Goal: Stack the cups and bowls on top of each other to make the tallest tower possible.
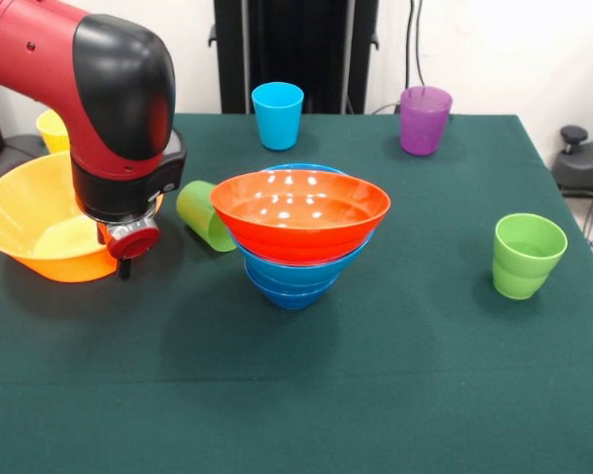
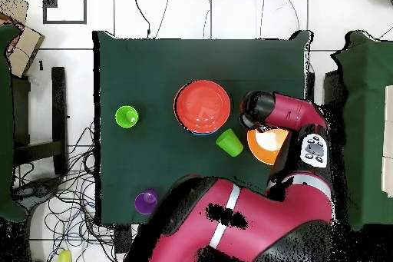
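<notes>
Orange-red bowl (image 1: 299,212) tops nested blue bowls (image 1: 295,276)

Robotics lab: green-clothed table (image 2: 153,67), loose floor cables (image 2: 69,213), pedestal-mounted robot arm (image 2: 230,228).

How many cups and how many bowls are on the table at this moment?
Cups: 5 - yellow cup, light blue cup, purple cup, tipped green cup, upright green cup
Bowls: 5 - yellow-orange bowl, orange-red bowl, and apparently 3 nested blue bowls under it
Total: 10

Red-black arm (image 1: 99,89) bent low, wrist pointing down; tool (image 1: 125,265) barely visible beneath, finger state unreadable.
</notes>
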Robot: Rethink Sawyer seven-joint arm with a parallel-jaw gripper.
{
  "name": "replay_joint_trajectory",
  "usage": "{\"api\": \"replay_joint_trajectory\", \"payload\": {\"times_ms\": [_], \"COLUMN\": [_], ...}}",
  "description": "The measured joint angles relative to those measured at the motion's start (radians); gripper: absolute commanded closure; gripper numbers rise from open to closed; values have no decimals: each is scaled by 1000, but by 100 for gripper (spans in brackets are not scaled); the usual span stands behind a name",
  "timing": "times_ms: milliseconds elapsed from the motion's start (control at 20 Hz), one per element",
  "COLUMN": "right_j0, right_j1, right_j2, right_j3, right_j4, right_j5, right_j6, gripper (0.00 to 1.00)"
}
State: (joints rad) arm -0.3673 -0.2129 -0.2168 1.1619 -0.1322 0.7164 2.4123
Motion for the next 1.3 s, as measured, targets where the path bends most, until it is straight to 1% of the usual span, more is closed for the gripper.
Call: {"api": "replay_joint_trajectory", "payload": {"times_ms": [1000,1050,1300], "right_j0": [0,0,0], "right_j1": [-3,-3,-3], "right_j2": [0,0,-1], "right_j3": [6,6,7], "right_j4": [-7,-13,-26], "right_j5": [0,0,2], "right_j6": [0,0,0], "gripper": [0,100,100]}}
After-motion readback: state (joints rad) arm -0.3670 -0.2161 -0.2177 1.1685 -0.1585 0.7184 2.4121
